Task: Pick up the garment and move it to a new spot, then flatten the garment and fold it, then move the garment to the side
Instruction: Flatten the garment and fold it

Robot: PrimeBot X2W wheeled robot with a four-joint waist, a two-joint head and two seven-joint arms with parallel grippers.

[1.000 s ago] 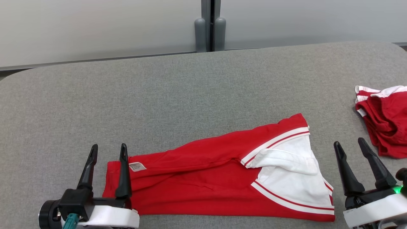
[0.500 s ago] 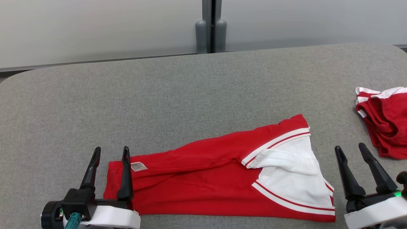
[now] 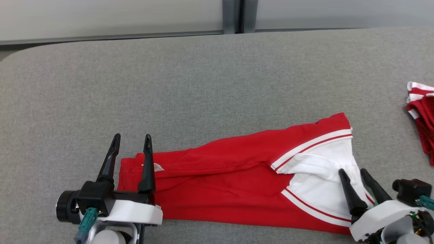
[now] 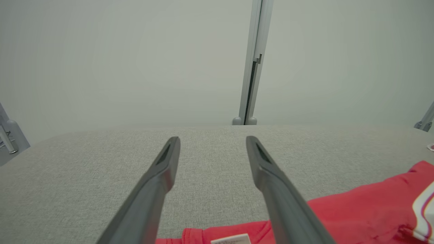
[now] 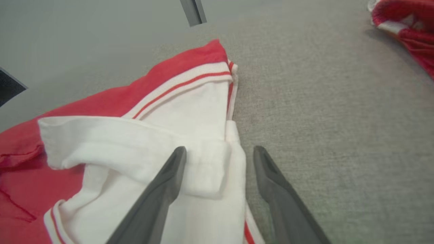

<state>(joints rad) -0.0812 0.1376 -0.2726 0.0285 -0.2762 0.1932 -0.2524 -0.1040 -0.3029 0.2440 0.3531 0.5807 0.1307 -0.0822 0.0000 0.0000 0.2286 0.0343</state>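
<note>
The head camera has swung since a second ago, so the far edge of the tabletop (image 3: 203,84) now lies nearer the top of its view. Measured against the garment (image 3: 230,169), the left pincer (image 3: 132,136) keeps much the same place as before. Its fingers are spread wide and empty, the inner one lying over the garment's left hem and now half covering the small white label (image 3: 158,166). The right pincer (image 3: 352,170) has changed more: earlier it stood over bare tabletop just right of the garment, and now its wide, empty fingers reach over the white end. The garment lies stretched between the two pincers. It is a long red knit strip with soft creases, widening beside the right pincer into a white panel edged in white-and-red striped ribbing, with one white flap folded back on itself. In the right wrist view, one finger of the right pincer (image 5: 220,149) hangs above that flap and the other above grey weave just past the garment's (image 5: 101,142) edge. The tabletop is coarse grey woven cloth with a rounded corner. Beyond the left pincer's (image 4: 212,139) tips are bare tabletop, a pale wall and a grey post (image 4: 252,61). Well right of the right pincer lies a crumpled red-and-white bundle (image 3: 420,115), apart from the garment.
</note>
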